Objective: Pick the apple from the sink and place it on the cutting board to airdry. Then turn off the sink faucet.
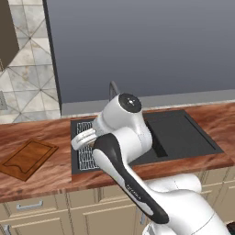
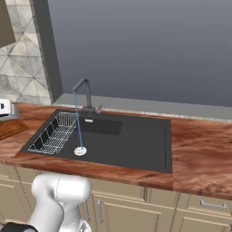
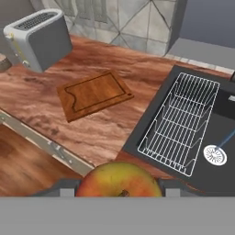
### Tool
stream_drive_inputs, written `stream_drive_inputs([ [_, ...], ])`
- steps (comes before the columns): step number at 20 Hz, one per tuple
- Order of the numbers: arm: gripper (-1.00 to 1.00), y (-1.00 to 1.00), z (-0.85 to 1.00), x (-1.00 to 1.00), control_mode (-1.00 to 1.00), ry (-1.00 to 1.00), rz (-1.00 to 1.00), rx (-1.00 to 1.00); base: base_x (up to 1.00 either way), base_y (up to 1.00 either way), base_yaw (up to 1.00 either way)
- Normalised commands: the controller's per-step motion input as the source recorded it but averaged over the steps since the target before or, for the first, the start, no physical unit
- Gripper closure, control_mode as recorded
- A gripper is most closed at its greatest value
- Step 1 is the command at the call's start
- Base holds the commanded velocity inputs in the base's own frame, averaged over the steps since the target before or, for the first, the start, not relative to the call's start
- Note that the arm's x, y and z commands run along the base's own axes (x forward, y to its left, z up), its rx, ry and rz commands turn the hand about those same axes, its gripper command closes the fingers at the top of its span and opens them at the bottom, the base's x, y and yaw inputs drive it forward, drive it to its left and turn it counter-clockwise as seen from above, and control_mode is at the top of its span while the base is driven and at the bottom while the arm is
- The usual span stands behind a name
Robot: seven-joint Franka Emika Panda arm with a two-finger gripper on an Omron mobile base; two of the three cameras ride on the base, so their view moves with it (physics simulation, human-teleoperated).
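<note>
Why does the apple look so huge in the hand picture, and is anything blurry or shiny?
Hand view: the apple sits right against the camera, so it looks giant beside the cutting board. Right base view: the wood countertop has a soft glossy sheen, and the water stream is sharp. Left base view: nothing blurred, shadows faint.

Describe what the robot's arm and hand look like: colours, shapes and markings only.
The arm is built of glossy white rounded segments, with a long dark grey curved panel along one link that bears faint small lettering. A round dark cap with a grey ring tops one joint. No cables show. Of the hand, dark grey finger tips show.
</note>
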Motion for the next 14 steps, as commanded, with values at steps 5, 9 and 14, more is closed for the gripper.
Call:
stream_drive_inputs([
  [5,1.00,0.41,-0.02,0.00,-1.00,-0.07,0.05,0.00,0.00,0.00,0.00],
  [9,1.00,0.41,0.00,0.05,-1.00,0.00,0.00,0.01,0.00,0.00,0.00],
  [14,1.00,0.46,-0.07,0.22,-1.00,0.00,0.00,0.00,0.00,0.00,0.00],
])
